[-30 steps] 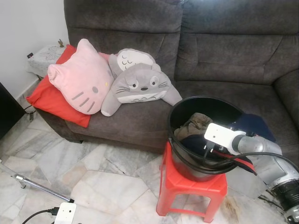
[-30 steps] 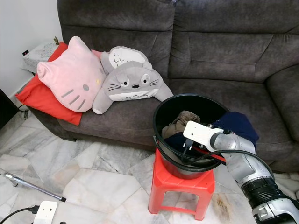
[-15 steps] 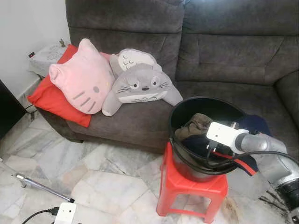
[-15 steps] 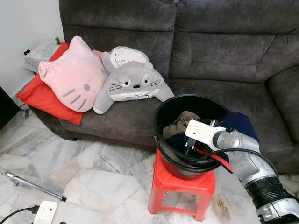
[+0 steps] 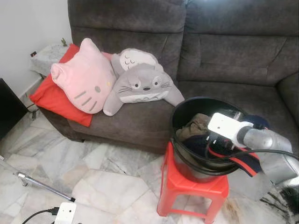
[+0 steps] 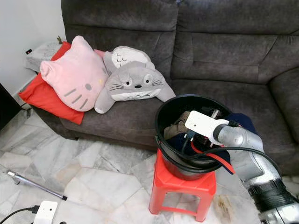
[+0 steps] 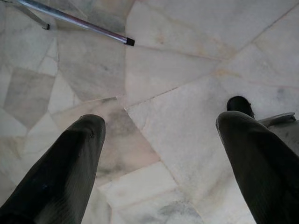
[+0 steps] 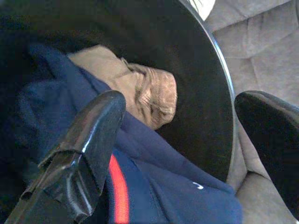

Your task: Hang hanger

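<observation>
A black bucket [image 5: 174, 128] stands on a red plastic stool [image 5: 191, 186] in front of the sofa. Inside lie a tan garment [image 8: 145, 91] and a navy garment with a red stripe [image 8: 159, 186], which drapes over the front rim [image 5: 236, 162]. My right gripper [image 8: 180, 100] reaches down into the bucket [image 6: 189, 138], open, with its fingers spread just above the clothes. My left gripper [image 7: 159, 121] hangs open over the marble floor. I can make out no hanger.
A dark grey sofa [image 5: 224, 60] holds a pink cat cushion [image 5: 81, 81], a grey plush cushion [image 5: 140, 86] and a red cushion [image 5: 51, 100]. A metal rod [image 5: 37, 184] lies on the floor at the left.
My right wrist has lifted slightly and shifted toward the back of the bucket. The whole view has drifted a little, so the camera moved.
</observation>
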You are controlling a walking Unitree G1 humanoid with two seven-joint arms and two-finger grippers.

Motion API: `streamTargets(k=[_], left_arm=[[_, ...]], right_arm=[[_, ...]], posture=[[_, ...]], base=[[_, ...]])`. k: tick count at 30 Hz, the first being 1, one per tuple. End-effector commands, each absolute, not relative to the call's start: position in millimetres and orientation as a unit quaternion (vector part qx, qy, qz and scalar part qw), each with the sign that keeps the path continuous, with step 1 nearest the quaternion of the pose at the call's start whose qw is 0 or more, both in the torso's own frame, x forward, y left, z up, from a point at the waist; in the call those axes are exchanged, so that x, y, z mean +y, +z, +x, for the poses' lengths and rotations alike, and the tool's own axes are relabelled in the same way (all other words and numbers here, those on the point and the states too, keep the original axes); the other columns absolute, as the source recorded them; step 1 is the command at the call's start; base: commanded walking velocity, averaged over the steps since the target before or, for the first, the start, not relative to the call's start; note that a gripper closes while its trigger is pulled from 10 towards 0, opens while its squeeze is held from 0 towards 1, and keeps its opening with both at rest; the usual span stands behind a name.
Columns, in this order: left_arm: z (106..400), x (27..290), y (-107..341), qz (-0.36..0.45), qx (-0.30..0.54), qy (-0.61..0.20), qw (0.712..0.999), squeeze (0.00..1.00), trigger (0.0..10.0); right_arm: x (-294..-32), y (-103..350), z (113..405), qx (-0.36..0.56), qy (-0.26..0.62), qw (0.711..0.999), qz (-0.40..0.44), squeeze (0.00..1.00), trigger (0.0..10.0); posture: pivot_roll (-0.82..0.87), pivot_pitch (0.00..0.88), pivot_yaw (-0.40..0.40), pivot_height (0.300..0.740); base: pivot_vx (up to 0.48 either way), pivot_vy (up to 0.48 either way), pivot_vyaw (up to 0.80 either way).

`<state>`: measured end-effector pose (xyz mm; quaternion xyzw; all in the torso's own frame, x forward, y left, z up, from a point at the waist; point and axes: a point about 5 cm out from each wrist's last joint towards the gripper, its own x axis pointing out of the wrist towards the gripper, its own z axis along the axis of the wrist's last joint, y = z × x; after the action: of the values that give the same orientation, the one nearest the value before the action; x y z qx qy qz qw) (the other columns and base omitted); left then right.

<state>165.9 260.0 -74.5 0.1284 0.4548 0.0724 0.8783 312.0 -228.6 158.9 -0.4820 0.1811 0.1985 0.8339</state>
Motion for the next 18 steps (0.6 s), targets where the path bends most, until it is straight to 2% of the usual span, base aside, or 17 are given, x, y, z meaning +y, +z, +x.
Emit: streamTargets(k=[1, 9, 13, 15, 16, 18], left_arm=[[160.6, 262.8, -76.1, 0.135, 0.463, 0.074, 0.873, 0.0, 10.0], [160.8, 262.7, -76.0, 0.136, 0.463, 0.074, 0.873, 0.0, 10.0], [161.1, 263.0, -75.8, 0.136, 0.463, 0.074, 0.873, 0.0, 10.0], [161.1, 263.1, -75.7, 0.136, 0.463, 0.074, 0.873, 0.0, 10.0], [161.0, 263.3, -75.7, 0.137, 0.463, 0.074, 0.873, 0.0, 10.0], [161.0, 263.5, -75.7, 0.138, 0.463, 0.073, 0.873, 0.0, 10.0]], right_arm=[[-227.1, 162.7, 309.8, 0.175, 0.194, 0.841, -0.474, 0.0, 10.0], [-223.6, 165.0, 280.8, 0.169, 0.161, 0.865, -0.443, 0.0, 10.0], [-229.3, 178.4, 275.2, 0.134, 0.087, 0.882, -0.444, 0.0, 10.0], [-230.1, 180.9, 274.1, 0.123, 0.069, 0.884, -0.446, 0.0, 10.0], [-232.0, 181.3, 268.0, 0.105, 0.03, 0.877, -0.467, 0.0, 10.0], [-231.4, 173.4, 260.0, 0.108, 0.008, 0.884, -0.455, 0.0, 10.0]], posture=[[-0.27, 0.037, 0.065, 0.74], [-0.28, 0.044, 0.061, 0.74], [-0.29, 0.046, 0.059, 0.74], [-0.29, 0.046, 0.059, 0.74], [-0.29, 0.045, 0.057, 0.74], [-0.28, 0.044, 0.057, 0.74]], base=[[0.0, 0.0, 0.0], [0.0, 0.0, 0.0], [0.0, 0.0, 0.0], [0.0, 0.0, 0.0], [0.0, 0.0, 0.0], [0.0, 0.0, 0.0]])
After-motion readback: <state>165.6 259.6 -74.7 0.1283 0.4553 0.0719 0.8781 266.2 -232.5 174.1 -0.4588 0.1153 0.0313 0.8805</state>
